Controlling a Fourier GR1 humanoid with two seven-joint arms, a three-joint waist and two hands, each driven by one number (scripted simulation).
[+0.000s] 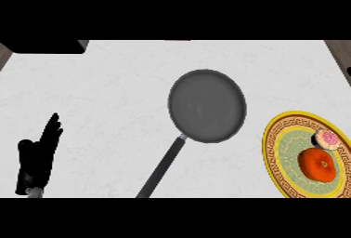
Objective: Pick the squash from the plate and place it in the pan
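Squash (316,164) sat on the plate (274,155) at the right, orange and untouched, a small pink-topped piece (326,139) touching it. Nothing had begun, by my reckoning. The left hand (41,151) rested far left, fingers straight and together; the right hand wasn't showing. Next up: a reach to the plate. The pan (207,106) lay between, handle toward the robot, nothing in it.

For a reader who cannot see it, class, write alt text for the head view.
An orange squash lies on a gold-rimmed plate at the right, beside a small pink-topped item. A dark pan sits mid-counter, handle toward the viewer. The left hand rests open at lower left, fingers up.
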